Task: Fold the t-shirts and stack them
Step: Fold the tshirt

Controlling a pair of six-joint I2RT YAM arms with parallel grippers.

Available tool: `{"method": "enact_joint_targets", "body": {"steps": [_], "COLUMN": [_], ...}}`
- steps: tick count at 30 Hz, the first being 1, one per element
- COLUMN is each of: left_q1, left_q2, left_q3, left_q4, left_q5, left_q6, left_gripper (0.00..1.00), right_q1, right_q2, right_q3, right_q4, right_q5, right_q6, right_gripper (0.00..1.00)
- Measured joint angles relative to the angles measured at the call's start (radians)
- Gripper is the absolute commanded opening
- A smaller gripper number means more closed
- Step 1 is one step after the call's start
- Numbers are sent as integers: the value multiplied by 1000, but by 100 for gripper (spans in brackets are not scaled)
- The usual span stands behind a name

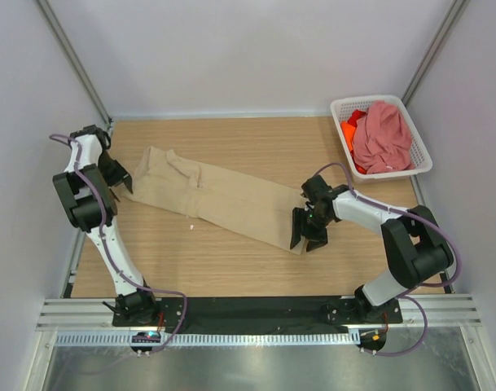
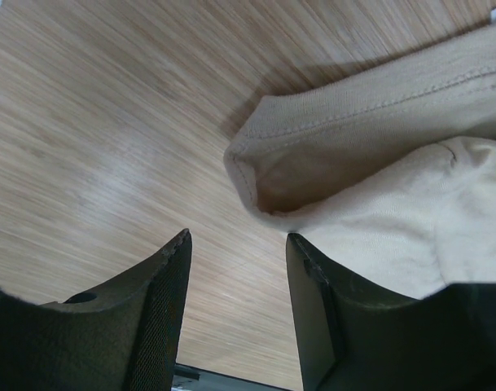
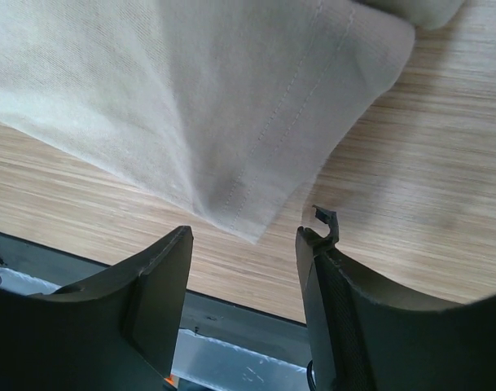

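T-shirts sit in two spots: the beige t-shirt [image 1: 223, 199] lies folded in a long strip slanting across the middle of the wooden table [image 1: 231, 265], and the pink t-shirt [image 1: 384, 137] is bunched on top of the orange t-shirt [image 1: 348, 130] inside the white basket [image 1: 363, 100] at the far right corner. The left gripper [image 1: 121, 181] is just beside the strip's left end, with its fingers apart and nothing between them. The right gripper [image 1: 306, 235] is at the strip's right end, by the corner of the cloth, and its fingers are also spread wide and hold nothing.
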Motion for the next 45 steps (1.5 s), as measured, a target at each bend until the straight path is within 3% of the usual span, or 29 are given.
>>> {"method": "enact_joint_targets", "body": {"steps": [8, 16, 19, 20, 23, 31, 37, 40, 42, 43, 44, 45], "left_q1": [0, 0, 0, 0, 0, 1, 17, 26, 28, 28, 28, 28], "left_q2": [56, 67, 67, 67, 67, 50, -129, -134, -114, -106, -102, -101], "left_q3": [11, 11, 11, 11, 11, 0, -193, -215, -233, -247, -259, -275], "left_q4": [23, 49, 56, 57, 57, 60, 113, 115, 124, 130, 135, 139], "left_q5": [16, 32, 32, 33, 34, 11, -9, -13, -13, -14, -17, -23], "left_q6": [-13, -35, -35, -35, -36, -31, -58, -66, -79, -82, -79, -87], "left_gripper": [49, 39, 26, 22, 0, 0, 0, 0, 11, 30, 36, 41], "right_q1": [0, 6, 14, 15, 19, 19, 19, 19, 19, 19, 19, 19], "right_q2": [27, 38, 38, 38, 38, 1, -56, -54, -54, -54, -53, -53], "right_q3": [0, 0, -5, -7, -13, -23, -80, -96, -96, -94, -89, -83], "right_q4": [18, 22, 29, 30, 29, -9, -19, -25, -26, -29, -35, -47], "right_q5": [-6, -12, -13, -13, -11, 47, 74, 63, 61, 60, 60, 62], "right_q6": [11, 24, 27, 27, 26, 22, 34, 49, 52, 52, 52, 50], "right_gripper": [59, 49, 33, 22, 1, 1, 1, 1, 8, 14, 28, 34]}}
